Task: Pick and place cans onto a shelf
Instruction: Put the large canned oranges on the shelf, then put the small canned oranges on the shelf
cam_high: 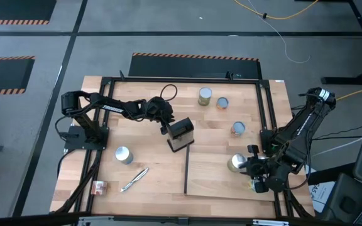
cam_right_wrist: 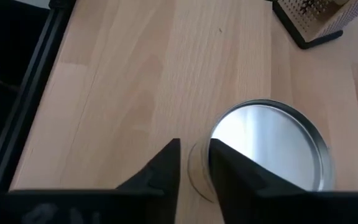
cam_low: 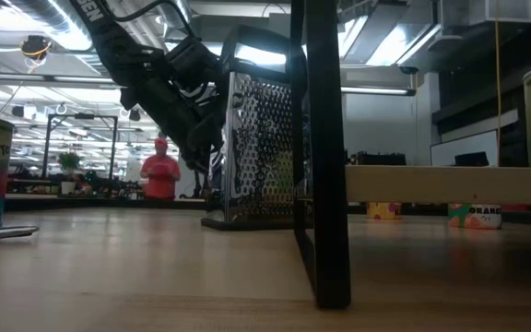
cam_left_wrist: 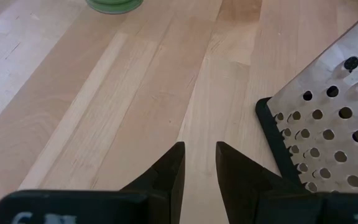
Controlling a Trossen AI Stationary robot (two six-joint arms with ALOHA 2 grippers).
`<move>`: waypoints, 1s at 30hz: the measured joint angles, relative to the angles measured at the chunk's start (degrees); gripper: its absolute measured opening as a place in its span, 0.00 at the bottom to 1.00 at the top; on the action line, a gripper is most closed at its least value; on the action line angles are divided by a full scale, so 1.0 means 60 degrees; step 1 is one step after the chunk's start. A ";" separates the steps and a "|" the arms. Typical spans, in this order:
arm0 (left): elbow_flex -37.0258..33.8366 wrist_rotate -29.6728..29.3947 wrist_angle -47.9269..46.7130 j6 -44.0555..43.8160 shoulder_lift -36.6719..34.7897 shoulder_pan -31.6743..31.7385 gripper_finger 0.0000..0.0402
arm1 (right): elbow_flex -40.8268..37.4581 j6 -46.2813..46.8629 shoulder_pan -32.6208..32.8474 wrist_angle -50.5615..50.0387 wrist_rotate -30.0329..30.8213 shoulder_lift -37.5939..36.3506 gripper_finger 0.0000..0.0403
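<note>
A silver-topped can point(cam_high: 235, 163) point(cam_right_wrist: 269, 149) stands upright on the pale wood shelf point(cam_high: 222, 185), near its right edge. My right gripper point(cam_high: 251, 168) point(cam_right_wrist: 194, 158) comes slanting down at it from the table's right. Its fingers are a little apart, one over the lid and one outside the can's near rim. My left gripper point(cam_high: 166, 127) point(cam_left_wrist: 199, 163) is open over bare tabletop, beside a perforated metal box point(cam_high: 180, 133) point(cam_left_wrist: 328, 118). Three cans point(cam_high: 205, 95) point(cam_high: 222, 102) point(cam_high: 238, 128) stand far on the table, and another point(cam_high: 124, 154) stands near left. My right gripper has the can's near rim point(cam_right_wrist: 196, 171) in the gap between its fingers, coming from above and from the table's right. I cannot tell whether either finger touches the rim. The can stands upright with its base on the shelf.
A silver pen-like tool point(cam_high: 134, 179) and a small red-labelled can point(cam_high: 98, 186) lie near the table's front left. The shelf's black bar point(cam_high: 187, 169) point(cam_low: 325, 148) stands upright beside the metal box. A black frame point(cam_right_wrist: 36, 81) runs along the table's edges. A person in red point(cam_low: 160, 171) is far behind.
</note>
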 joint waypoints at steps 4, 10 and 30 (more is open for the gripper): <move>0.0000 0.0003 0.0000 0.0000 0.0000 -0.0001 0.21 | 0.0000 -0.0011 0.0000 0.0014 -0.0077 0.0000 0.29; 0.0000 0.0000 -0.0001 0.0000 0.0000 0.0000 0.21 | 0.0013 -0.0004 -0.0004 0.0028 -0.0137 0.0000 0.30; 0.0000 0.0000 0.0039 0.0019 0.0000 -0.0001 0.21 | 0.1981 0.0115 -0.0094 -0.1487 0.1209 0.0000 0.30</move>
